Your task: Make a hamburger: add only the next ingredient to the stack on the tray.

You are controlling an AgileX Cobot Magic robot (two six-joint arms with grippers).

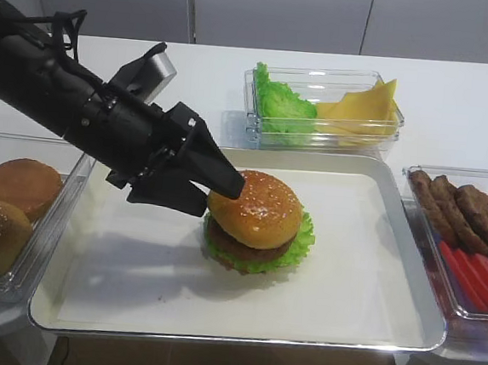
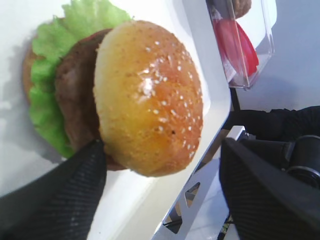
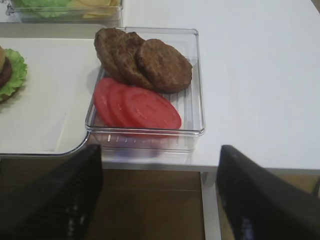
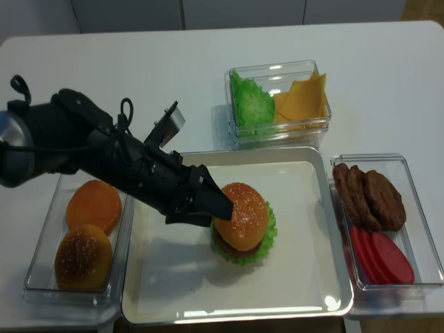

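Beside the left claw [image 1: 218, 189] tips, exterior high: sesame bun top [image 1: 255, 207] sits on the stack [image 1: 256, 254] in the tray [image 1: 364, 270] | right wrist: right claw [image 3: 160, 200] spread, empty | left wrist: left claw [image 2: 162, 192] spread wide, bun top [image 2: 150, 95] between fingers, unpinched.

A white table [image 1: 456, 99] stands before pale grey cabinet panels [image 1: 276, 10]

Bright overhead light; glare on bun top [image 2: 150, 95]; claw fingers [image 2: 60, 200] blurred.
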